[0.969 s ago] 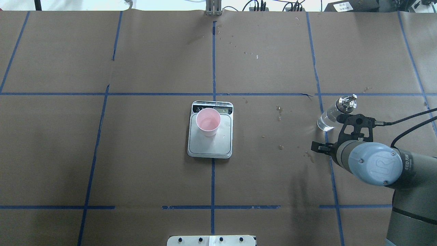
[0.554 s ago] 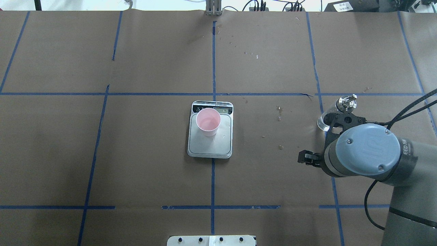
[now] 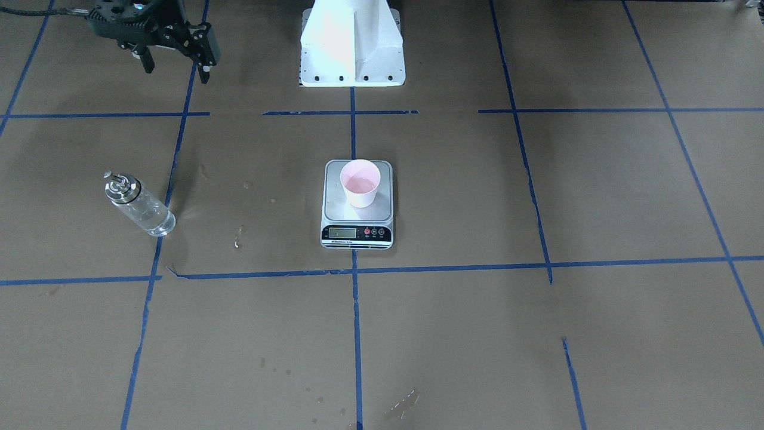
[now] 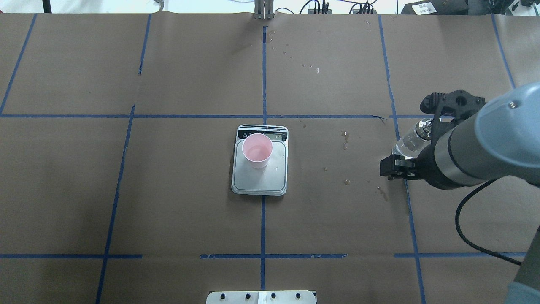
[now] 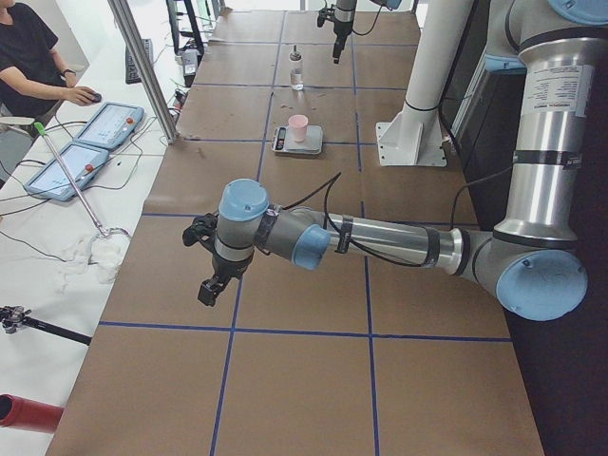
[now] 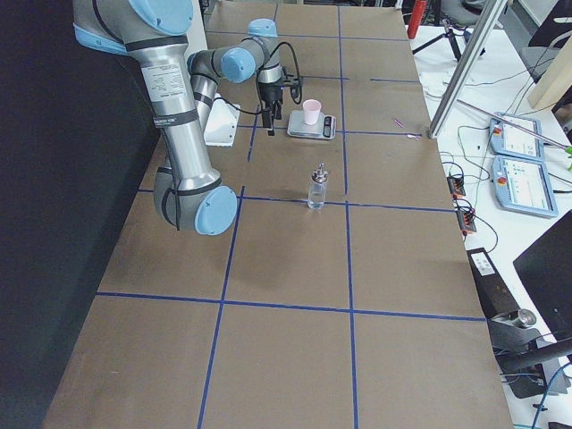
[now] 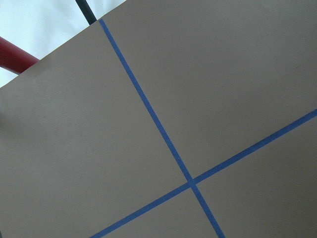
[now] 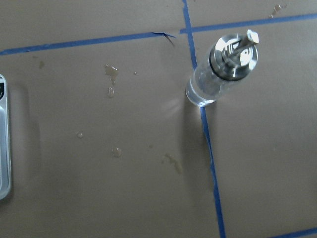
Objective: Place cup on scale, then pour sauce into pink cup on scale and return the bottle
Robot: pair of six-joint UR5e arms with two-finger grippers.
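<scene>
The cup (image 3: 360, 182) stands upright on the scale (image 3: 334, 210), near the middle of the platform. I cannot tell how much liquid it holds.

The bottle (image 3: 140, 206) stands upright on the table (image 3: 597, 191), well to the right of the scale, on a blue tape line (image 3: 161, 239). Its metal spout is on top. Nothing touches it.

The right gripper (image 3: 176, 64) hangs above the table, to the right of the scale and nearer the robot's base than the bottle. Its fingers (image 3: 206, 68) are spread wide with nothing between them. In the overhead view the right arm covers part of the bottle.

A few wet spots (image 4: 346, 139) mark the paper between the scale and the bottle.

The left gripper (image 5: 207, 293) hangs over the table far to the left of the scale, pointing down near a tape crossing (image 7: 190, 182). It shows only in the left side view, with its jaws wide open.
</scene>
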